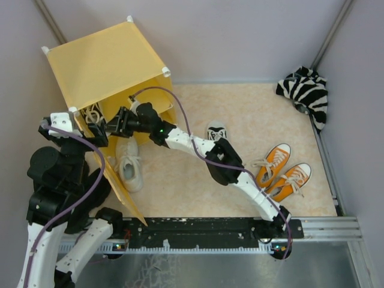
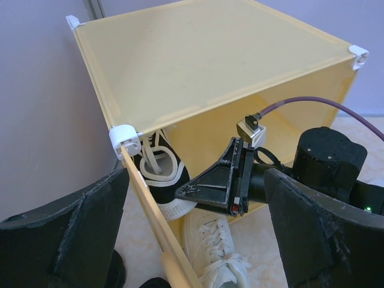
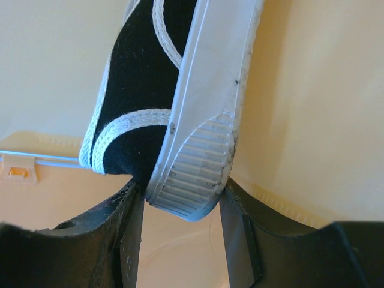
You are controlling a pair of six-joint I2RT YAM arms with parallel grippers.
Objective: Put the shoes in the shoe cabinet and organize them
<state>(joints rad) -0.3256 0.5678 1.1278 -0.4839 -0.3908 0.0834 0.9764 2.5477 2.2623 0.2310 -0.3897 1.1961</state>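
Black-and-white sneaker (image 3: 180,102) is pinched at its toe by the right gripper (image 3: 180,207); recommend seating it fully inside the shoe cabinet (image 1: 99,63) before release.

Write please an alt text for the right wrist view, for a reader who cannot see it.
The right gripper holds a black-and-white sneaker by one end, its ribbed white sole edge pinched between the two dark fingers. Around it are the yellow inner walls of the shoe cabinet, so the shoe is inside the cabinet.
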